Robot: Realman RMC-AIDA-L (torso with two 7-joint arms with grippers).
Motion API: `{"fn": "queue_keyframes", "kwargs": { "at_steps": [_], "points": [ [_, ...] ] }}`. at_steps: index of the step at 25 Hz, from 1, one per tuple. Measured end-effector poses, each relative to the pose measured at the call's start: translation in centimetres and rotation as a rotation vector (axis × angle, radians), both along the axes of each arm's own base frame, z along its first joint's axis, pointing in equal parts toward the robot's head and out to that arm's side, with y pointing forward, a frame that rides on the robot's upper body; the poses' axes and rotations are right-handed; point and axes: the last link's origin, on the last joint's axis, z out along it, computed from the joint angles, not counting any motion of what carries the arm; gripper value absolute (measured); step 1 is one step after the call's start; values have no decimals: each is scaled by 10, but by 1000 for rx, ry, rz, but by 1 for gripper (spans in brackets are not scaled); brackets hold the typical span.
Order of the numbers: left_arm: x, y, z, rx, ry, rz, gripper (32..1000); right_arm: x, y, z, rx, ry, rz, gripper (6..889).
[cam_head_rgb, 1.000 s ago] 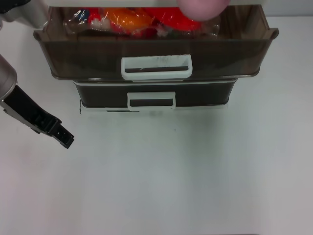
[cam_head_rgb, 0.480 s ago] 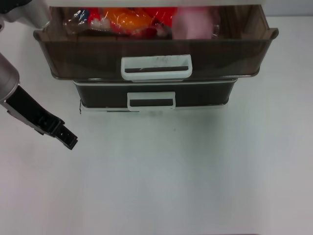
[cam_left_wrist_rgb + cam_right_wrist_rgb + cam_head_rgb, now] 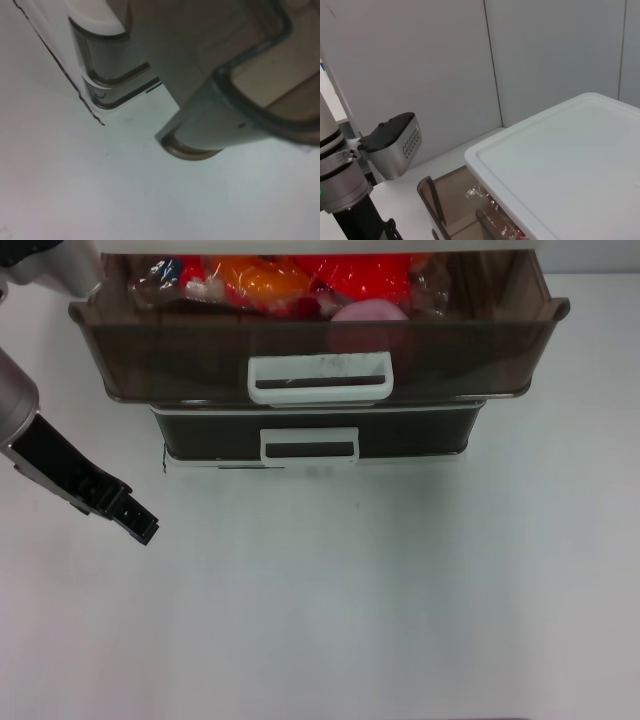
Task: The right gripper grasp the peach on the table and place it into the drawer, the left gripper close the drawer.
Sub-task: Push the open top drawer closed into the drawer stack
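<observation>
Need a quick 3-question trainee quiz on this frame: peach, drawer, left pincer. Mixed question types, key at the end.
1. True or false: the peach lies inside the open drawer, beside the red and orange packets.
2. Multiple choice: where is the left pincer?
A. gripping the drawer's white handle
B. above the table, left of the cabinet and clear of the drawer
C. inside the drawer
3. Fill in: the drawer is pulled ____ and not yet closed.

Key: 1 true; 2 B; 3 out.
</observation>
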Motion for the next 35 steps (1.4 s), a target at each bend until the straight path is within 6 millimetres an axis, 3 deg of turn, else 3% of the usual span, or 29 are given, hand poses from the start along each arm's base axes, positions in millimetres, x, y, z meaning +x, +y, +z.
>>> {"fn": "queue_keyframes", "kwargs": {
  "at_steps": [4,15,21,25,29,32,35],
  "points": [
    [0,0,0,0,0,0,814,0,0,0,0,0,-1,872],
    [3,-1,4,10,0,-15,813,3,-2,2,10,-5,-5,876],
    [7,-3,7,20,3,-36,813,14,-20,42,126,-107,-33,868],
    [8,-5,7,15,-1,-41,813,42,-37,75,236,-185,-137,868],
    [6,-10,8,17,-25,-35,813,77,-44,95,289,-253,-268,868],
    [4,-13,10,24,-27,-33,813,109,-45,98,300,-333,-375,867],
    [0,-15,9,23,-26,-24,813,141,-42,87,261,-396,-440,867]
  ]
}}
